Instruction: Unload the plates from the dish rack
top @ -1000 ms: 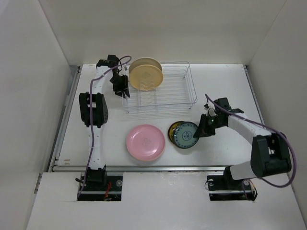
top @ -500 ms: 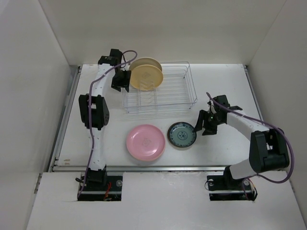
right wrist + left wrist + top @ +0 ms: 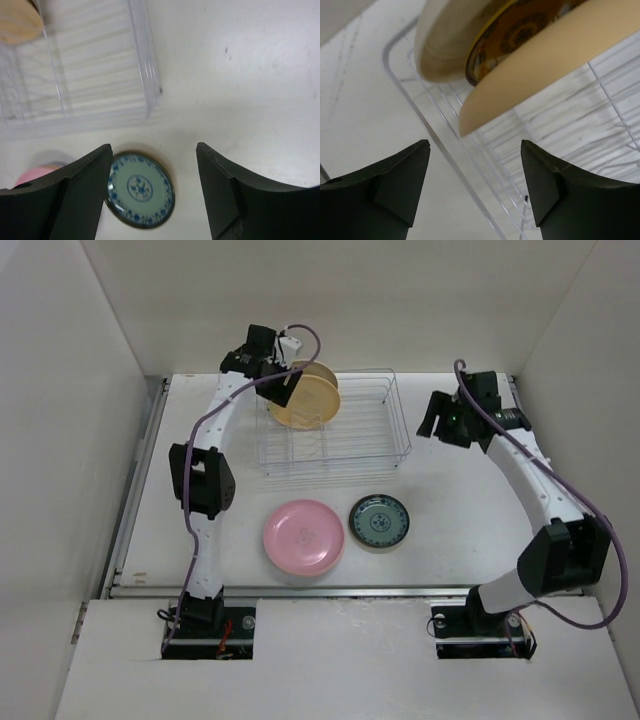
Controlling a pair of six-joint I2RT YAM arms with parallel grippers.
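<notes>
The dish rack [image 3: 400,445] stands at the back middle of the table. At its left end three plates stand on edge: a cream plate [image 3: 442,42], a smaller amber-brown patterned plate [image 3: 520,27] and a yellow plate [image 3: 308,398] [image 3: 555,65]. My left gripper [image 3: 283,388] [image 3: 475,145] hangs open just over the rack's left rim [image 3: 427,132], right beside the plates, holding nothing. A pink plate [image 3: 303,536] [image 3: 35,175] and a teal patterned plate [image 3: 379,521] [image 3: 140,189] lie flat on the table in front of the rack. My right gripper [image 3: 437,423] [image 3: 154,150] is open and empty, raised to the right of the rack.
White walls close in the table on the left, back and right. Both arm bases sit at the near edge. The rack's right part [image 3: 145,65] holds only bare wire and prongs.
My right gripper opened, left the teal plate flat on the table, and swung up and back to the rack's right side. My left gripper opened and moved back and right, up to the standing plates.
</notes>
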